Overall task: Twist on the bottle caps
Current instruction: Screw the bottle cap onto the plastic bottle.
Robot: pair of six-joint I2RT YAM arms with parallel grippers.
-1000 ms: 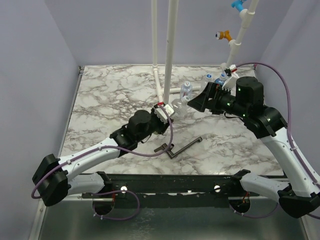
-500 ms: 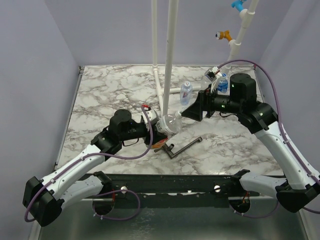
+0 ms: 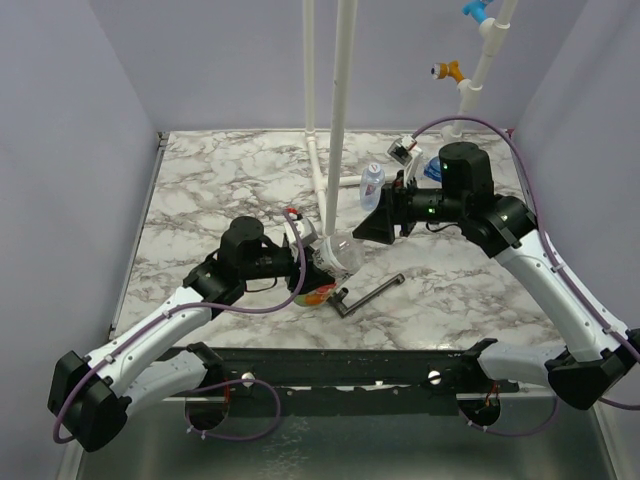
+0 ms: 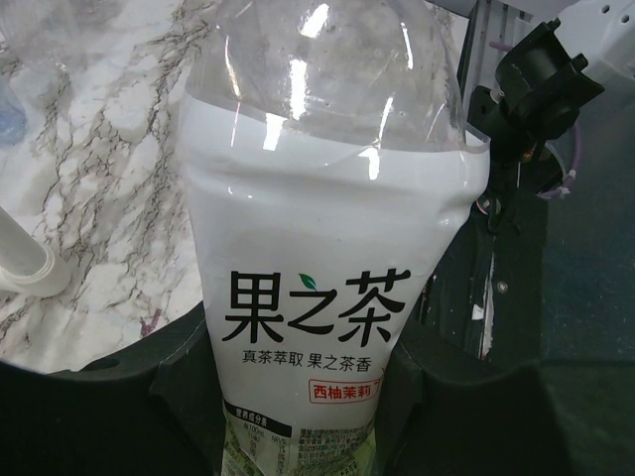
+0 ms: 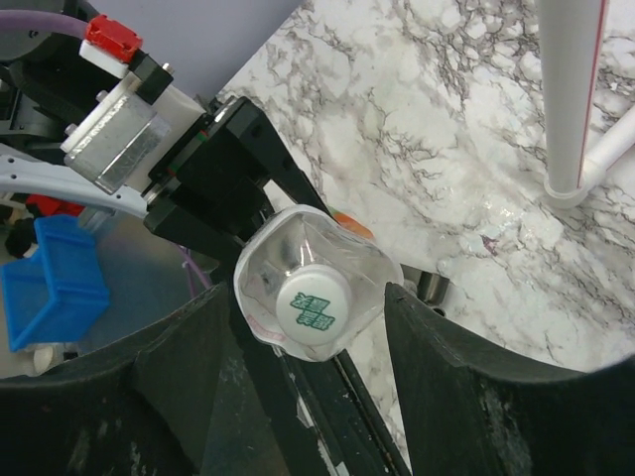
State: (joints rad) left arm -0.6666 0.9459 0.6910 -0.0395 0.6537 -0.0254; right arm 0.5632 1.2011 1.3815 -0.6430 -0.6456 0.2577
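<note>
My left gripper [image 3: 306,266] is shut on a clear bottle [image 3: 336,254] with a white label in black print. It holds the bottle off the table, neck tilted toward the right arm. In the left wrist view the bottle [image 4: 327,248] fills the frame between the fingers [image 4: 109,397]. A white cap [image 5: 315,305] with green print sits on its neck. My right gripper [image 3: 370,226] is open, its fingers [image 5: 179,367] on either side of the cap, not touching it. A blue-labelled bottle [image 3: 372,182] stands behind; another blue one [image 3: 434,170] is half hidden by the right arm.
A black L-shaped metal tool [image 3: 366,294] lies on the marble table [image 3: 220,190] just in front of the held bottle. Tall white pipes [image 3: 340,110] rise at the back centre, their base [image 5: 566,188] beside the grippers. More pipe fittings [image 3: 470,90] stand at the back right.
The left arm drew the bottle back from the pipe base and now holds it tilted. The right gripper moved left until its open fingers straddle the cap.
</note>
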